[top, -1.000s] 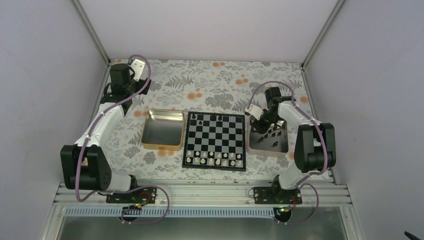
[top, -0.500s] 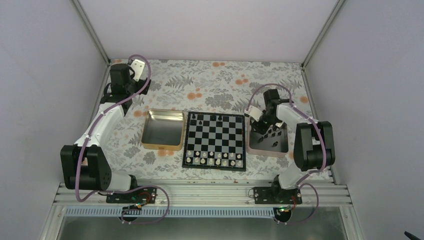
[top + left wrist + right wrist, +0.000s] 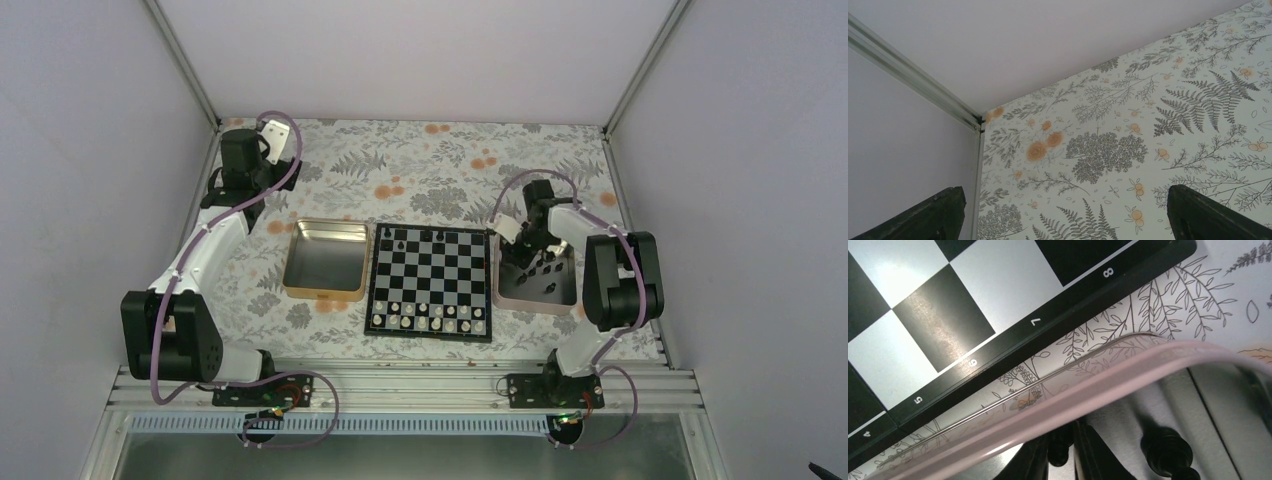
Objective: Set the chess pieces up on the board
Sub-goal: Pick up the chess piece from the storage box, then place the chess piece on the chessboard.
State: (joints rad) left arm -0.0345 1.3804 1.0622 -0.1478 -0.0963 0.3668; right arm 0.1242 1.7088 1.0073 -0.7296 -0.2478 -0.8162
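Here the right hand (image 3: 1062, 439) pinches a chess piece (image 3: 1059, 452), long axis running along its fingers (image 3: 1089, 461).

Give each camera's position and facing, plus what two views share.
Top external: above, behind the bases, looking down at the table; both arms show.
Left wrist: raised far left, facing tablecloth and wall; open left gripper shows.
Right wrist: low over the tray, facing the board edge; right gripper pinches a black piece.
Shared: top and right wrist show board and tray.

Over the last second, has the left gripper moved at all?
No. The left gripper stays parked near the table's far-left corner, in the same spot beyond the gold tray.
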